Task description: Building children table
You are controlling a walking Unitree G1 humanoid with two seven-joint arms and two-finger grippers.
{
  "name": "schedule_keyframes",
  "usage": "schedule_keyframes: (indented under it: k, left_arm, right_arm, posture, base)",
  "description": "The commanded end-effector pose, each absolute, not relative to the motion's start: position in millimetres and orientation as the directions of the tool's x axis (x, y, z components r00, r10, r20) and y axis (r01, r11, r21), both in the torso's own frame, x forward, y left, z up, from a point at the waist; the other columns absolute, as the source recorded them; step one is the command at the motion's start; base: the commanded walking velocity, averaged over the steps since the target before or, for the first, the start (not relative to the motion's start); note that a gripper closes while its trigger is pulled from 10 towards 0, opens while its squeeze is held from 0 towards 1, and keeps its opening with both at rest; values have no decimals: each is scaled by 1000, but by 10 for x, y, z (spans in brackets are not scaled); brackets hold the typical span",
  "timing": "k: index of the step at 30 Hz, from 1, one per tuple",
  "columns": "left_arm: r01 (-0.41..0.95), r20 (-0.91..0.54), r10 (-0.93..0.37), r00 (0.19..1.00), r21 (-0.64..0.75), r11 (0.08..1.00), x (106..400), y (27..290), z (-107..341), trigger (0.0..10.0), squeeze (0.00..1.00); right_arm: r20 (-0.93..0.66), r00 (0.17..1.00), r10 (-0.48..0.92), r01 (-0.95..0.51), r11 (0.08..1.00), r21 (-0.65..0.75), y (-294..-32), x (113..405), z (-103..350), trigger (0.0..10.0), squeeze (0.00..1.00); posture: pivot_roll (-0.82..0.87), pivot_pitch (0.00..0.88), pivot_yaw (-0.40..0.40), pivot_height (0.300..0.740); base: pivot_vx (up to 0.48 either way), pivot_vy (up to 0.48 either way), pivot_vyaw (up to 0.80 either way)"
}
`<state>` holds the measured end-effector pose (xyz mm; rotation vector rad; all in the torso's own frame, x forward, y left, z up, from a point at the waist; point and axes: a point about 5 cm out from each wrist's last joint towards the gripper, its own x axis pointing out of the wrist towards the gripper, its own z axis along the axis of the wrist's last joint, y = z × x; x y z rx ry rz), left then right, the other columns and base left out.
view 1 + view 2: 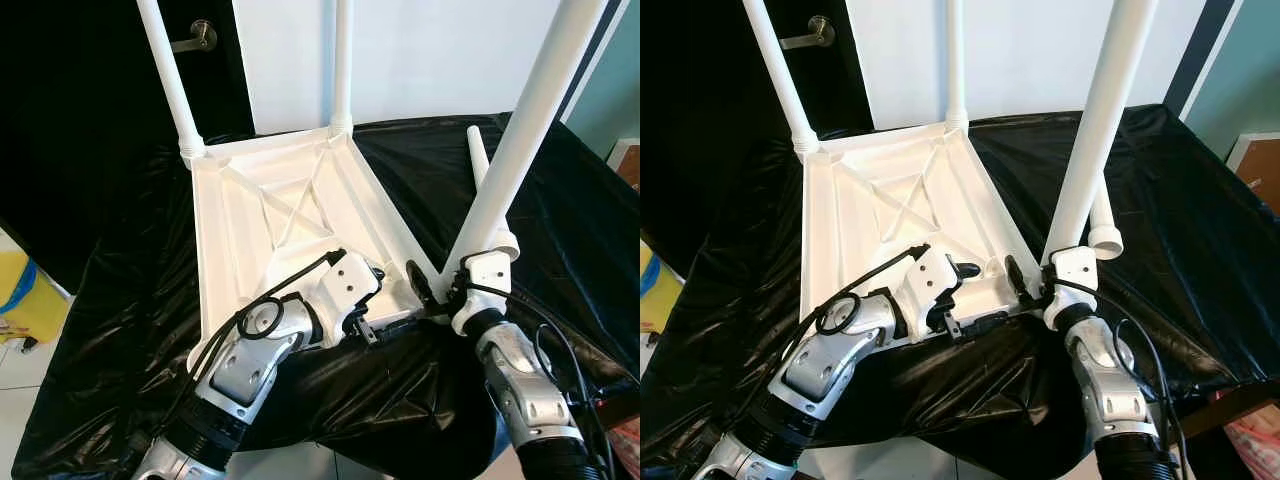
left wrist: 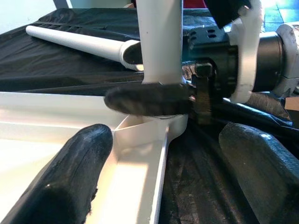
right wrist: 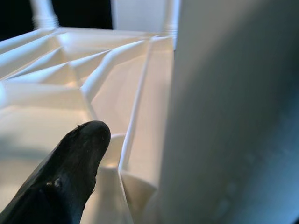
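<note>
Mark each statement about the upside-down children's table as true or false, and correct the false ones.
1. The white tabletop lies upside down on black sheeting. True.
2. All four legs stand in their corners. False: two far legs stand fitted, and one spare leg lies on the sheeting.
3. The right gripper holds the near leg at its base. True.
4. The left gripper is clamped on the spare leg. False: its fingers are open by the tabletop's near corner.
</note>
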<state>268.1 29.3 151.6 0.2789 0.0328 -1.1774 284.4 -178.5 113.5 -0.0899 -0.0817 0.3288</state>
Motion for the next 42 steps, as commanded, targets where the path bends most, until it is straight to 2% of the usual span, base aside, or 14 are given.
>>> schedule_keyframes:
  k: [1, 7, 8, 9, 10, 25, 26, 30, 32, 42]
  left_arm:
    - [908, -182, -898, 401, 209, 363, 2728, 322, 1513, 10000, 0]
    - [908, -186, -898, 399, 216, 359, 2756, 335, 1529, 10000, 0]
    - [909, -186, -899, 396, 216, 356, 2752, 325, 1528, 10000, 0]
    - [909, -186, -899, 396, 216, 356, 2752, 325, 1528, 10000, 0]
    - [911, -187, -901, 393, 216, 352, 2747, 315, 1528, 10000, 0]
    - [908, -182, -898, 399, 211, 361, 2743, 315, 1524, 10000, 0]
    - [908, -181, -898, 401, 209, 363, 2738, 313, 1522, 10000, 0]
    - [908, -179, -898, 401, 205, 365, 2730, 304, 1517, 10000, 0]
    - [909, -178, -899, 399, 203, 364, 2725, 296, 1518, 10000, 0]
    - [912, -180, -902, 393, 201, 357, 2710, 295, 1512, 10000, 0]
  right_arm:
    - [65, 929, 363, -356, 929, -101, -1804, 2863, 1132, 10000, 0]
    - [46, 893, 447, -435, 886, -161, -1901, 2970, 1200, 10000, 0]
    - [41, 890, 455, -443, 881, -166, -1918, 3000, 1206, 2824, 0]
    - [41, 890, 455, -443, 881, -166, -1918, 3000, 1206, 2824, 0]
    - [35, 887, 461, -449, 877, -169, -1931, 3032, 1211, 0, 0]
    - [-8, 866, 501, -496, 855, -153, -1940, 3074, 1120, 0, 0]
    - [-14, 869, 494, -491, 860, -137, -1932, 3068, 1091, 10000, 0]
    - [-25, 891, 454, -454, 883, -119, -1906, 3062, 1043, 10000, 0]
    - [-31, 925, 378, -379, 918, -117, -1911, 3071, 1012, 10000, 0]
    - [-24, 978, 207, -208, 977, -55, -1845, 3022, 960, 10000, 0]
  posture:
    - [-140, 0, 33, 740]
    - [-144, 0, 44, 740]
    - [-145, 0, 45, 740]
    - [-145, 0, 45, 740]
    - [-143, 0, 45, 740]
    - [-131, 0, 25, 740]
    - [-132, 0, 24, 740]
    - [-136, 0, 25, 740]
    - [-138, 0, 26, 740]
    - [-144, 0, 31, 740]
  base:
    - [0, 0, 0]
    - [0, 0, 0]
    - [0, 0, 0]
    - [0, 0, 0]
    - [0, 0, 0]
    - [0, 0, 0]
    - [0, 0, 0]
    - [0, 0, 0]
    - [0, 0, 0]
    - [0, 0, 0]
